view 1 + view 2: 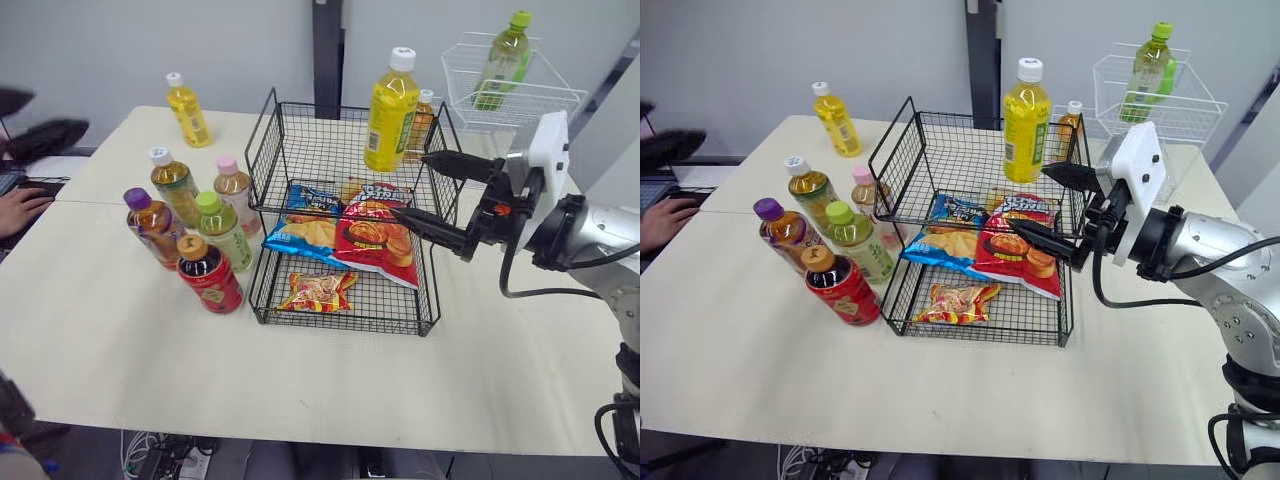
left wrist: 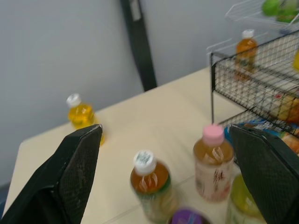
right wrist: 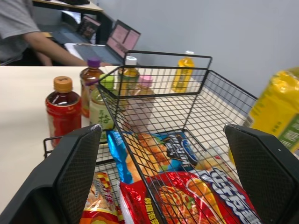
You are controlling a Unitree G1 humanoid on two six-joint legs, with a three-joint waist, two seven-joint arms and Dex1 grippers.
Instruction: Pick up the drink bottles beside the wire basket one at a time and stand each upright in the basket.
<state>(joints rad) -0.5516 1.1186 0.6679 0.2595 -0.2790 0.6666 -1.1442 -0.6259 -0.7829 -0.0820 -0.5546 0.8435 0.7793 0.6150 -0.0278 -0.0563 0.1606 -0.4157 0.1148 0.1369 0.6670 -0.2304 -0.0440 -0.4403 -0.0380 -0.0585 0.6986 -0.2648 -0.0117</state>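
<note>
A black two-tier wire basket (image 1: 300, 150) stands mid-table. One tall yellow bottle (image 1: 392, 110) stands upright at the back right of its upper tier. Left of the basket stand several bottles: white-capped tea (image 1: 173, 182), pink-capped (image 1: 234, 190), purple-capped (image 1: 152, 225), green-capped (image 1: 222, 230) and a red one (image 1: 208, 273). A small yellow bottle (image 1: 188, 110) stands farther back. My right gripper (image 1: 410, 185) hovers open at the basket's right side, holding nothing. My left gripper (image 2: 164, 129) is open and empty, facing the pink-capped bottle (image 2: 213, 161) and the white-capped one (image 2: 149, 184).
Snack bags (image 1: 375, 235) lie in the basket's lower tier. A small amber bottle (image 1: 423, 118) stands behind the basket's back right corner. A white wire basket (image 1: 505, 95) with a green bottle (image 1: 503, 60) sits at the back right. A person's hand (image 1: 20, 208) rests at the left edge.
</note>
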